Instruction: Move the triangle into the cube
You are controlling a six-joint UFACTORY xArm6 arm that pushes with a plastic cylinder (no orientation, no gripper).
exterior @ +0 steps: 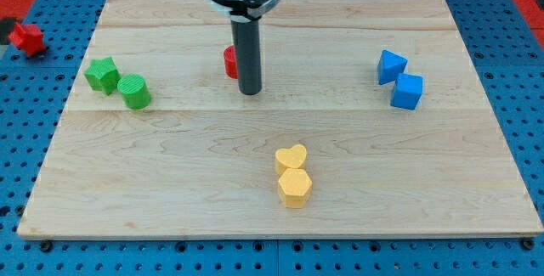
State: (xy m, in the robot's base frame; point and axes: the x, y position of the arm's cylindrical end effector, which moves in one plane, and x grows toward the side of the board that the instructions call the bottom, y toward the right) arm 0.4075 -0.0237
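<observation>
Camera view. My tip (pixel 249 92) rests on the bench (pixel 170 174) in the upper middle of the frame, the dark rod rising straight to a grey mount at the top edge. There is no pincer on this arm, so nothing is open, closed or gripping. Touching or just behind the rod on its left side sits a red block (pixel 229 61), mostly hidden; its shape cannot be made out from the sliver that shows.

The task's things sit at the right of the frame: the blue triangle (pixel 391 65) above and slightly left, the blue cube (pixel 407 92) just below and right of it, the two touching or very nearly so. They lie well apart from my tip, with bare wood between.

At the left of the frame a green star-like block (pixel 102 75) stands just beside a green cylinder (pixel 134 92). In the lower middle a yellow heart (pixel 291 157) touches a yellow hexagon (pixel 294 188) beneath it. A second red block (pixel 26 38) lies off the wood at the far upper left.

The bench is pale planked wood, set on a blue perforated board (pixel 25 140).
</observation>
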